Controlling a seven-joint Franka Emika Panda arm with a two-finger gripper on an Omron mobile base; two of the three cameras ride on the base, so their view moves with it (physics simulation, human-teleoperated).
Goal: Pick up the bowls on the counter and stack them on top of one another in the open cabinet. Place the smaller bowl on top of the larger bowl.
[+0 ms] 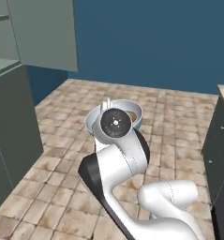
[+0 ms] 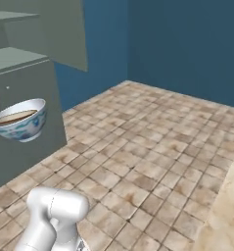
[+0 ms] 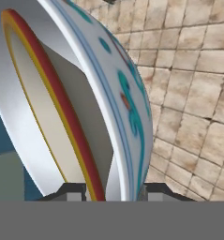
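Note:
My gripper (image 3: 112, 191) is shut on the wall of the larger bowl (image 3: 127, 93), white inside with a pale blue pattern outside. The smaller bowl (image 3: 52, 108), with a red and yellow rim, lies nested inside it, and its rim also passes between my fingertips. In the left base view the larger bowl (image 1: 132, 110) hangs over the floor just behind my wrist. From the right base side the larger bowl (image 2: 25, 125) floats at the far left, with the smaller bowl (image 2: 13, 116) showing tan-brown within. The open cabinet (image 1: 1, 65) stands to the left, and its shelf (image 2: 15, 58) is above the bowls.
The cabinet's open door (image 1: 43, 33) juts out at the upper left. Tan tiled floor (image 2: 148, 147) spreads below, with blue walls behind. The beige counter (image 2: 226, 211) shows at the lower right, and its dark cupboard fronts (image 1: 219, 154) stand on the right.

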